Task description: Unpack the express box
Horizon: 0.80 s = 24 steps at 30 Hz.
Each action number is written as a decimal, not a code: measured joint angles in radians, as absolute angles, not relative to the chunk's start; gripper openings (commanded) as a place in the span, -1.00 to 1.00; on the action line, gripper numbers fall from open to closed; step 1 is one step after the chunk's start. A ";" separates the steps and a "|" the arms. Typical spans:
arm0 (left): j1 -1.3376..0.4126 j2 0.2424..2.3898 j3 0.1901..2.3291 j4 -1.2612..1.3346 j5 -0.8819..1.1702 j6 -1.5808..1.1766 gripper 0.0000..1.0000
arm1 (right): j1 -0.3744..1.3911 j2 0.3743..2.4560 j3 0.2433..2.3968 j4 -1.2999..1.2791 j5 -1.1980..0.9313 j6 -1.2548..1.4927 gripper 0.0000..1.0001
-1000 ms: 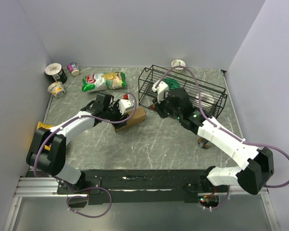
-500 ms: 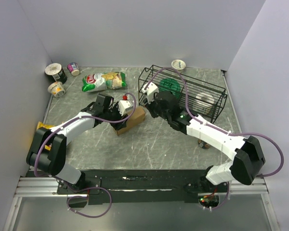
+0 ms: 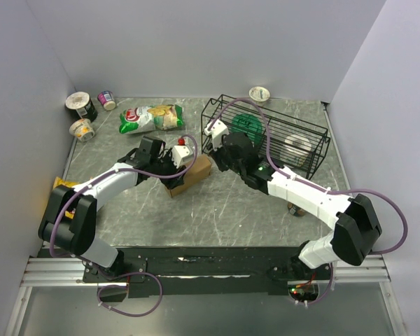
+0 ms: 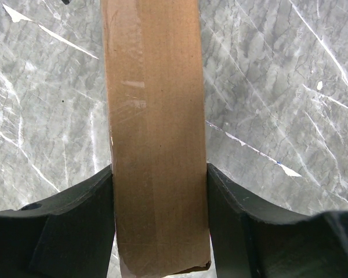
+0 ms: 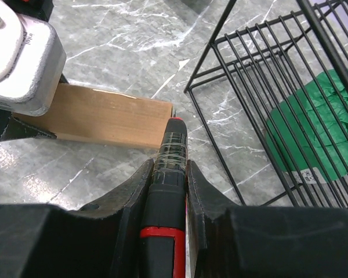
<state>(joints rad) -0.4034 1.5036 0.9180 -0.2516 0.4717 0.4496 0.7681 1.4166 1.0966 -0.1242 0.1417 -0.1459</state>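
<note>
My right gripper [image 5: 168,171], clamped on a black-red tool [image 5: 173,136], has swung in to the express box [image 4: 153,116] end; left gripper [image 4: 159,191] still pinches it. Cutting open likely next.

Express box [image 4: 156,145]: matt brown cardboard. Wire basket [image 5: 210,46]: black metal. Table [image 4: 278,87]: grey marbled. Tool [image 5: 171,156]: black plastic.

"What crowds the express box [image 3: 196,171]?"

"At 9 o'clock the left gripper [image 4: 159,174] clamps it. At 3 o'clock the right gripper [image 5: 168,174], gripping a black tool [image 5: 171,145], fills the gap before the wire basket [image 3: 273,112]."

"Free room?"

"Bare table [image 3: 217,210] from 4 to 7 o'clock. The chip bag [image 3: 151,117] lies well apart at 11."
</note>
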 measured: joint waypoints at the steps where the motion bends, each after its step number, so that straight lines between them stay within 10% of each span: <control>1: -0.403 1.504 0.918 -0.252 0.472 0.450 0.19 | 0.768 1.420 1.097 -0.124 0.141 -0.145 -1.00; 24: -0.403 1.552 0.959 -0.246 0.483 0.449 0.15 | 0.752 1.465 1.152 -0.120 0.133 -0.121 -1.00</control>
